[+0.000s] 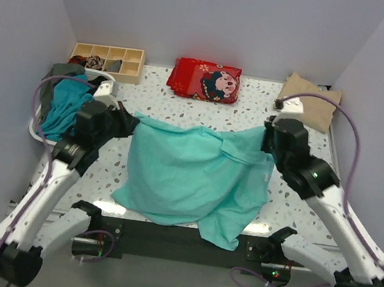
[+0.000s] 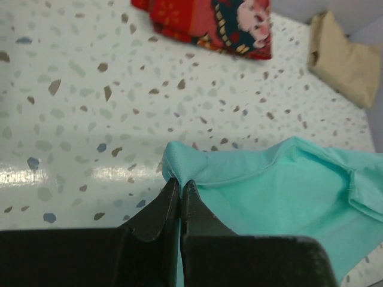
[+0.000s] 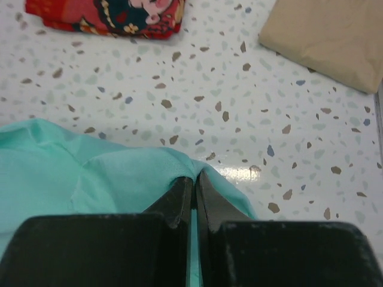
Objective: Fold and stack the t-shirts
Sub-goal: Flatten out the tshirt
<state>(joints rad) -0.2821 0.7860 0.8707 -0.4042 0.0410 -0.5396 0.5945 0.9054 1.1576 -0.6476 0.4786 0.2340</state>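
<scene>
- A white speckled terrazzo-pattern table (image 1: 254, 99) fills the work cell, walled by pale panels on three sides.
- A light turquoise-mint cotton t-shirt (image 1: 195, 172) hangs stretched across the table's centre. Its upper edge is pulled taut from nine o'clock to three o'clock, while its lower part rumples on the surface and spills over the near edge at six o'clock. Lifting it by two far-apart points likely serves to spread the cloth flat before folding.
- A heap of dark teal and grey-green tees (image 1: 66, 106) waits at ten o'clock, apparently the unfolded stock.
- A red folded cloth with a cartoon print (image 1: 205, 80) lies at twelve o'clock, well apart from the held shirt.
- A beige folded t-shirt (image 1: 310, 99) sits at two o'clock in the far corner, seemingly the start of the stack.
- A shallow wooden tray with compartments (image 1: 108, 60) stands at eleven o'clock, holding small items too indistinct to name.
- The left gripper (image 2: 180, 184) has its black fingers pressed together on a corner of the turquoise fabric at nine o'clock.
- The right gripper (image 3: 194, 178) likewise pinches the shirt's opposite edge at three o'clock, jaws nearly touching with cloth between them.
</scene>
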